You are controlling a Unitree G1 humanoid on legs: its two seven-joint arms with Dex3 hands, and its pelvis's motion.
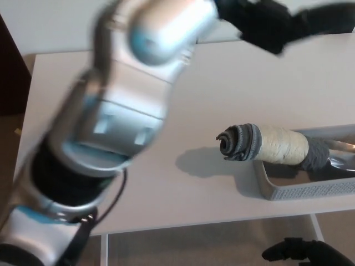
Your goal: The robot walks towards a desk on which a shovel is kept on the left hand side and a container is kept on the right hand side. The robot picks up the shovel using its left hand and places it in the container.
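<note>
The shovel point(272, 144) lies in the grey container point(310, 191) at the right of the white desk point(183, 105). Its beige handle with a grey end cap sticks out leftward over the container's left rim; its metal blade point(341, 148) shows at the right edge. My left arm point(116, 127) rises steeply through the picture, blurred. My left hand point(283, 21) is high at the top right, well above the shovel, fingers spread and holding nothing. My right hand point(308, 254) shows dark at the bottom right, below the desk edge.
Two dark chair backs stand behind the far edge of the desk, mostly hidden by my arm. A dark panel point(10, 72) lies to the left of the desk. The desk's front edge runs just below the container.
</note>
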